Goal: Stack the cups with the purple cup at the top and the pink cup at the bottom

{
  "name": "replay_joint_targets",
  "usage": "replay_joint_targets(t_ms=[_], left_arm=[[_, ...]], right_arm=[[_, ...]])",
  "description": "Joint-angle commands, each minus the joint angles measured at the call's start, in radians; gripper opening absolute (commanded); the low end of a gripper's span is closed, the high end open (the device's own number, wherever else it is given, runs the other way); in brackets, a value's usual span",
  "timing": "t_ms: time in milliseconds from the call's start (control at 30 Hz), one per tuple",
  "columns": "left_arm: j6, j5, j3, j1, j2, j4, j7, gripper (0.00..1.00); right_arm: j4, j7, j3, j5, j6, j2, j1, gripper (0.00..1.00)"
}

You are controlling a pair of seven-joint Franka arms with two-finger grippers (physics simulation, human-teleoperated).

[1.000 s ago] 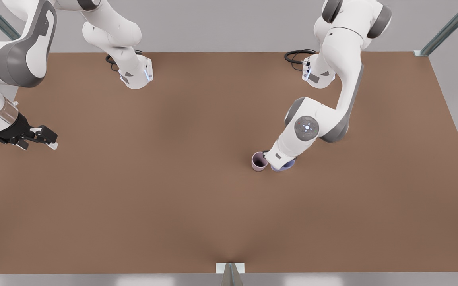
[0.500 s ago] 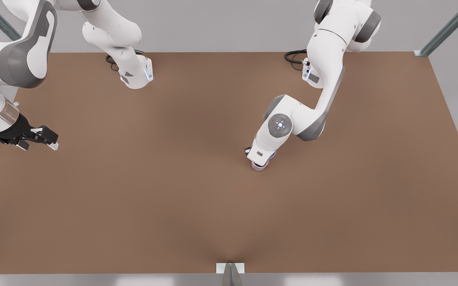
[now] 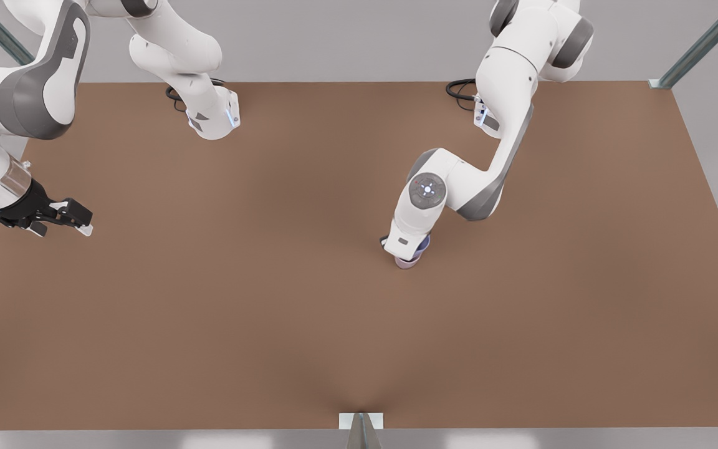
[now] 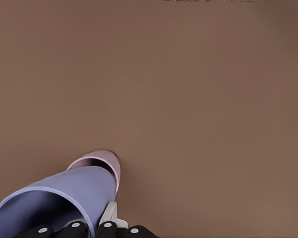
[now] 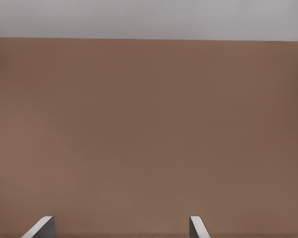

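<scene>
- Left arm: based at the far edge of the table (image 3: 272,299) on the front view's right; upper link slopes down toward the table centre, elbow bent sharply, forearm and wrist pointing almost straight down over the cups.
- Left gripper (image 3: 407,252): lowered directly above the pink cup; mostly hidden under the wrist housing in the front view. In the left wrist view one pale finger (image 4: 109,214) lies against the outer wall of the purple cup, with the cup wall clamped between the fingers.
- Purple cup (image 4: 64,198): held by the left gripper at its rim, tilted as the left wrist view shows it, its base end reaching into the mouth of the pink cup. A sliver of it shows beside the wrist in the front view (image 3: 422,247).
- Pink cup (image 4: 103,161): upright on the table near its centre, directly beneath the purple cup; its lower wall shows in the front view (image 3: 407,263).
- Right arm: waits at the front view's left edge, forearm angled low over the table's side.
- Right gripper (image 3: 78,221): above the table edge, well apart from the cups, fingers spread wide; both fingertips (image 5: 39,227) show over bare table in the right wrist view.
</scene>
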Motion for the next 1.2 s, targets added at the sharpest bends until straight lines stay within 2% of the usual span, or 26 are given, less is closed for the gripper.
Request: replay_joint_targets(t_ms=[0,167,567,1167], left_arm=[[0.010,0.005,0.001,0.000,-0.001,0.001,-0.098,0.21],[0.027,0.081,0.001,-0.003,0.005,0.001,-0.098,0.21],[0.019,0.113,0.000,-0.003,0.002,-0.010,-0.096,0.21],[0.008,0.098,-0.003,-0.037,0.019,-0.012,-0.142,0.21]], right_arm=[[0.001,-0.002,0.000,0.001,0.001,-0.001,0.001,1.00],[0.001,-0.002,0.000,0.001,0.001,-0.001,0.001,1.00],[-0.003,-0.011,0.000,-0.004,-0.001,0.007,0.000,1.00],[-0.004,-0.008,0.002,-0.005,-0.002,0.008,0.009,1.00]])
